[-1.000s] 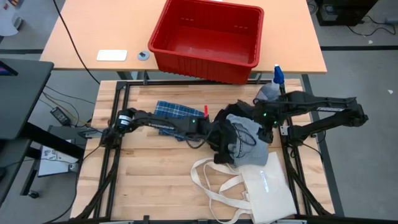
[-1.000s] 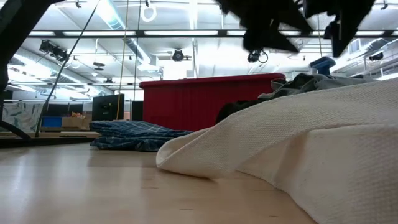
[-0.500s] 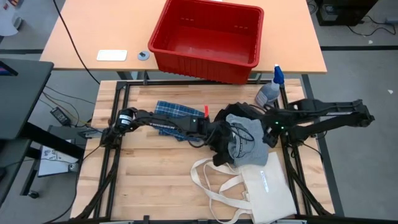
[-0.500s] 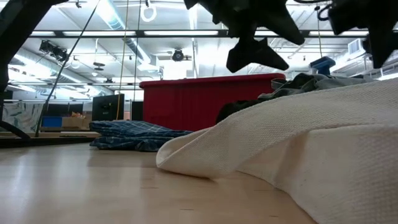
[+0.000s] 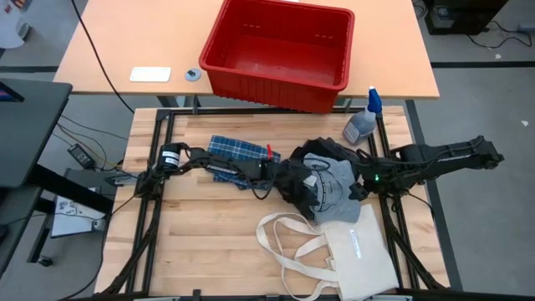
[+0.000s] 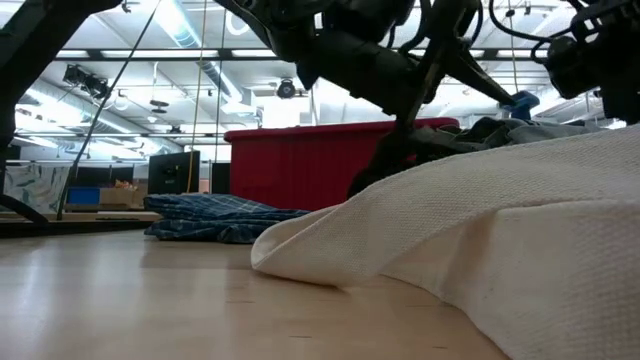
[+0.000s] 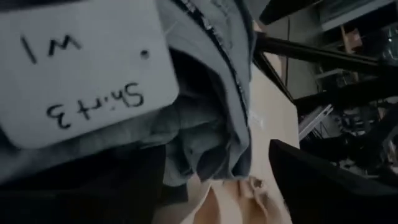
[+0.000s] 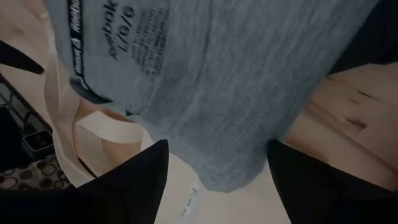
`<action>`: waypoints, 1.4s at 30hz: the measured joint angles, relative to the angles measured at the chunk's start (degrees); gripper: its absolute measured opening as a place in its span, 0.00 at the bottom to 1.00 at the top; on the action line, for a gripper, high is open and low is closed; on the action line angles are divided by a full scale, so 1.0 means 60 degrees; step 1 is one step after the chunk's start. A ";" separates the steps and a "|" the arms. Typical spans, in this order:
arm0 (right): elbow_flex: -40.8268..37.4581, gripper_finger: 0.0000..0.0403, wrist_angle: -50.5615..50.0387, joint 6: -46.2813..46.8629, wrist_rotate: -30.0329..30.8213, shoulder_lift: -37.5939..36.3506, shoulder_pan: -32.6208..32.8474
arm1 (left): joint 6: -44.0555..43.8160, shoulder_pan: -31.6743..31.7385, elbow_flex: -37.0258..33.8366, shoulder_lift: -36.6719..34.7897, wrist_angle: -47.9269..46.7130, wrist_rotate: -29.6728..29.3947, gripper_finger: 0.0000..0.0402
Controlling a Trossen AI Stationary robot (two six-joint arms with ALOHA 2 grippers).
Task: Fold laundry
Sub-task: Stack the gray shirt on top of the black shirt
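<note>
The laundry pile lies right of the table's middle. A light blue-grey shirt (image 5: 330, 188) with a white tag (image 7: 81, 68) lies on a black piece (image 5: 294, 186). The blue-white plaid piece (image 5: 230, 150) lies flat, apart, toward the far left. My left gripper (image 5: 282, 177) is open, low at the pile's left side, with a grey fold (image 7: 211, 137) between its fingers. My right gripper (image 5: 358, 186) is open at the pile's right side. Its fingers stand on either side of the shirt's edge (image 8: 217, 112). My left gripper (image 7: 217, 158) comes at the pile level from the table's left, with a bunched fold of the grey shirt in its gap; whether the fingers touch it I cannot tell. My right gripper (image 8: 217, 144) comes from the right across the shirt's edge (image 8: 211, 168), which lies on the cream tote bag; touch I cannot tell.
A cream tote bag (image 5: 355, 251) lies at the near right, its handles (image 5: 288, 242) spread toward the pile. A spray bottle (image 5: 361, 121) stands at the far right corner. A red bin (image 5: 280, 50) sits on the desk beyond. Bare wood lies at the near left.
Both grippers have come down onto the pile. The right one dropped from above the pile's far right and moved toward the near edge, to the grey shirt's right edge. The left one sank at the pile's left side. More of the grey shirt now shows.
</note>
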 joint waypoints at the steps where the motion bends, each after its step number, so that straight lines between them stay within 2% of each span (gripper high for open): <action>1: -0.0023 0.70 0.0001 0.0032 -0.0015 -0.0036 0.0037 | -0.0047 -0.0006 0.0000 0.0000 -0.0126 0.0010 0.74; 4: -0.0032 0.72 0.0011 0.0053 -0.0024 -0.0147 0.0148 | -0.0244 -0.0147 -0.0015 0.0000 -0.0461 0.0166 0.82; 8: -0.0032 0.73 0.0046 0.0195 0.0022 -0.0275 0.0257 | -0.1475 -0.0310 0.0004 -0.0153 -0.0397 0.0364 0.90; 14: -0.0035 0.73 0.0138 0.0202 0.0332 -0.0287 0.0384 | -0.2807 -0.0675 -0.0011 -0.0211 -0.1006 -0.1892 0.91; 18: -0.0035 0.73 0.0154 0.0175 0.0562 -0.0287 0.0422 | -0.3090 -0.0757 0.0000 -0.0198 -0.0968 -0.2647 0.91; 22: -0.0035 0.73 0.0166 0.0069 0.0616 -0.0280 0.0422 | -0.3327 -0.0738 -0.0004 -0.0078 -0.0803 -0.2689 0.91; 28: -0.0035 0.73 0.0304 0.0049 0.0847 -0.0260 0.0418 | -0.3336 -0.0681 -0.0001 0.0089 0.0280 -0.2741 0.91; 38: -0.0039 0.73 0.0296 0.0045 0.1306 -0.0097 0.0418 | -0.2838 -0.0666 0.0007 0.0111 0.0383 -0.3000 0.91; 42: -0.0039 0.73 0.0114 0.0047 0.1231 0.0050 0.0422 | -0.3124 -0.0595 -0.0007 0.0459 0.0603 -0.2935 0.89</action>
